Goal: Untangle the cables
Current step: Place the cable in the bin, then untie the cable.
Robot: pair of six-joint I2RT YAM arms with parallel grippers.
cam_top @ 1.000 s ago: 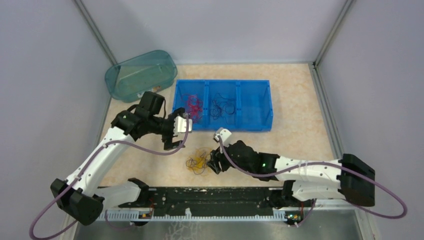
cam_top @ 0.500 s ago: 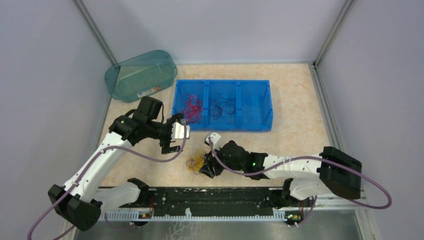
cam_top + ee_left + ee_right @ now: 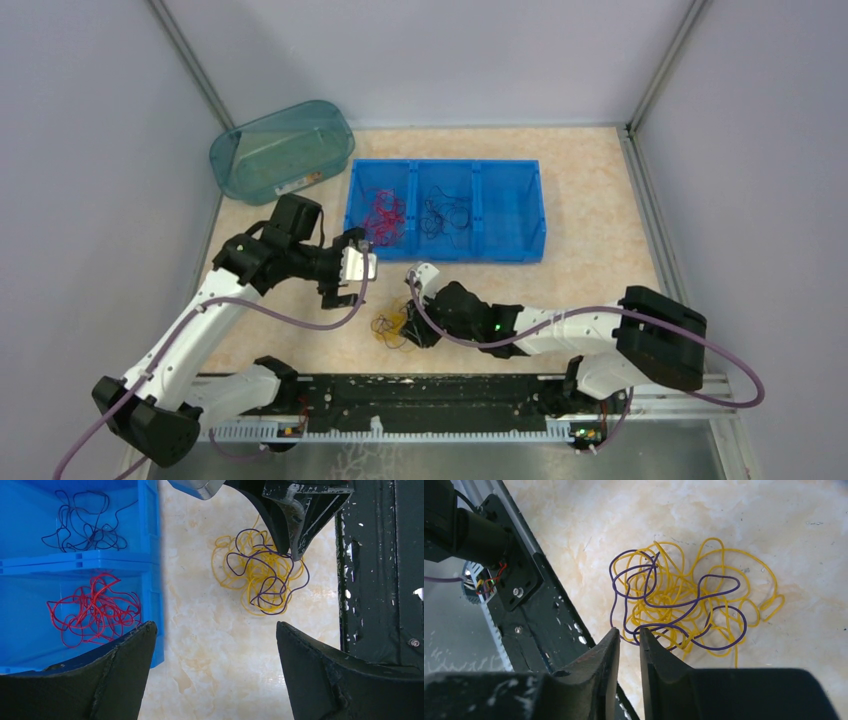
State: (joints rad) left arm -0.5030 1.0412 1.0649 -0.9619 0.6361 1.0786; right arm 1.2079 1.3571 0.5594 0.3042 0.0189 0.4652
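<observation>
Table (image 3: pixel 600 250); blue three-part bin (image 3: pixel 510 212) at centre, teal tub (image 3: pixel 280 150) at rear left. Left gripper (image 3: pixel 215 626), jaws spread wide, above the table beside the bin; right gripper (image 3: pixel 628 635), jaws drawn almost together at the near edge of the tangle, and I cannot tell whether they pinch a strand. Cables: yellow-and-purple tangle (image 3: pixel 684 605) on the table between bin and rail (image 3: pixel 539 625); red cables (image 3: pixel 92 610) in the left compartment; dark cables (image 3: pixel 82 530) in the middle.

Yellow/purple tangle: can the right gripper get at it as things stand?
Probably yes. The right gripper sits at the tangle's edge on the table, with nothing between them. Its jaws look almost closed, so they may need opening first.
</observation>
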